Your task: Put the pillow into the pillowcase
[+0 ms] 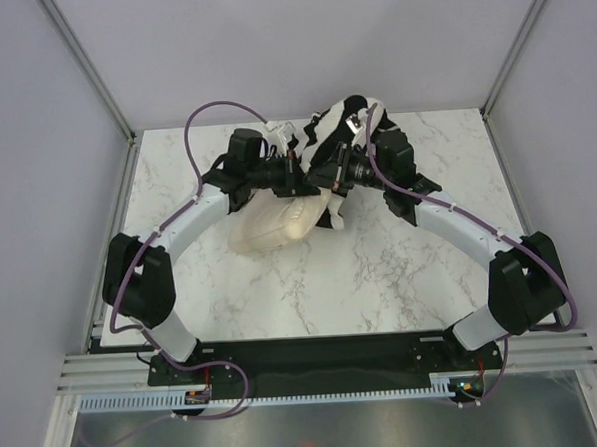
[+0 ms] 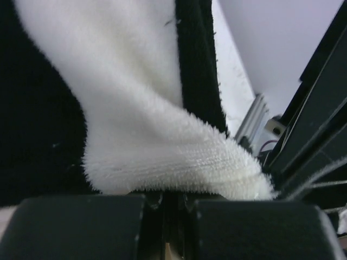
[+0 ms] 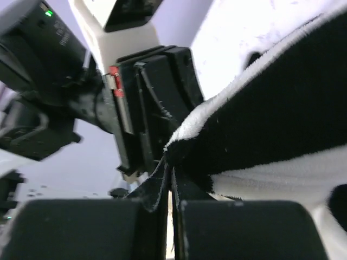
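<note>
Plainly, the work stands at the opening of the cover. On the left, the left gripper [image 1: 294, 181] has its fingers pressed together on a fold of the pillowcase [image 1: 345, 119], and its wrist view shows a white stripe pinched between the two pads with no gap. Just below it hangs the pillow [image 1: 277, 225], aslant over the marble table [image 1: 402, 278], its right end touching or tucked under the hanging cloth; whether any of it is inside the cover cannot be told. To the right, the right gripper [image 1: 338, 173] is likewise clamped on the pillowcase, on a black edge, very near the other gripper, so the cloth is bunched and raised between them toward the back of the table. The step in hand looks like holding the mouth of the cover. The next move probably calls for drawing the two grips apart to spread the opening, then pulling it over the pillow's nearest end without letting either hem slip. There is one pillow, one pillowcase, two grippers and one table.
</note>
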Tool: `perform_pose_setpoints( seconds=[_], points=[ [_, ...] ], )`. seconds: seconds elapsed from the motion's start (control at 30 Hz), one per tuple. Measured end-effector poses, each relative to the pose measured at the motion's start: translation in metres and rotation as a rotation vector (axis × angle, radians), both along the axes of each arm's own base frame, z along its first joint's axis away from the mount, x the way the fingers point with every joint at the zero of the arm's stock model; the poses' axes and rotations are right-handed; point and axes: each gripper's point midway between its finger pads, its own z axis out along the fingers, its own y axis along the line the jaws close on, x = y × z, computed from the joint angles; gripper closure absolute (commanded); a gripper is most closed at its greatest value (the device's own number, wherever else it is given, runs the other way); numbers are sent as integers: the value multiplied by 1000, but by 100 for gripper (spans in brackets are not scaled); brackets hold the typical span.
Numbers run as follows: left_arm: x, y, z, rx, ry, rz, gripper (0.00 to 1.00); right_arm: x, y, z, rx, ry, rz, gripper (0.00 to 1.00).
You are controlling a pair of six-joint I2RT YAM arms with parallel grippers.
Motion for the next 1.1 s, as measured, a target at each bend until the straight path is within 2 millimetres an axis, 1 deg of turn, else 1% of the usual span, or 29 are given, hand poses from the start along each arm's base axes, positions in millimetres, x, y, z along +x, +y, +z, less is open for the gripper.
perform_pose_setpoints(
  seconds=[0.07,0.2,0.23,0.27,0.3,0.33,0.37,0.4,0.43,0.47,0.5,0.57,0.6,0.63,0.67,0.77,0.83,0.9,0.97,1.1],
  points=[
    [5,-4,14,-64,16,22,98,-2,5,16,75,17,12,100],
    [7,-6,33,-152,59,36,98,-5,9,38,180,59,19,100],
    [9,-3,35,-166,65,43,98,-8,8,39,191,60,21,95],
    [11,1,36,-182,79,47,98,-12,7,38,185,53,26,80],
    [12,4,37,-193,91,51,98,-14,3,34,156,42,28,52],
    [14,7,37,-203,98,57,98,-19,-1,28,109,35,47,46],
    [18,10,39,-215,97,69,98,-19,-9,23,56,6,56,41],
    [22,13,41,-227,85,79,98,-19,-20,18,11,-19,52,25],
    [25,15,42,-236,80,84,98,-12,-37,14,-32,-38,14,21],
    [26,16,42,-241,83,87,98,0,-60,9,-79,-71,-47,15],
    [25,17,40,-247,88,85,98,10,-80,4,-118,-99,-101,7],
    [22,18,35,-259,123,87,98,28,-132,-15,-223,-129,-248,3],
    [21,18,33,-267,143,86,98,30,-149,-29,-273,-125,-291,2],
    [20,18,33,-276,159,83,98,27,-156,-42,-307,-113,-300,2],
    [21,17,34,-285,166,81,98,21,-159,-61,-344,-90,-295,2],
    [22,17,34,-304,187,71,98,0,-154,-117,-406,7,-235,2],
    [22,16,34,-315,203,61,98,-11,-149,-148,-416,67,-206,2],
    [21,15,34,-323,217,56,98,-17,-145,-169,-420,104,-192,2],
    [20,15,35,-329,223,49,98,-16,-136,-181,-408,113,-181,2],
    [21,15,36,-341,233,43,98,3,-112,-193,-351,79,-175,2]
  ],
)
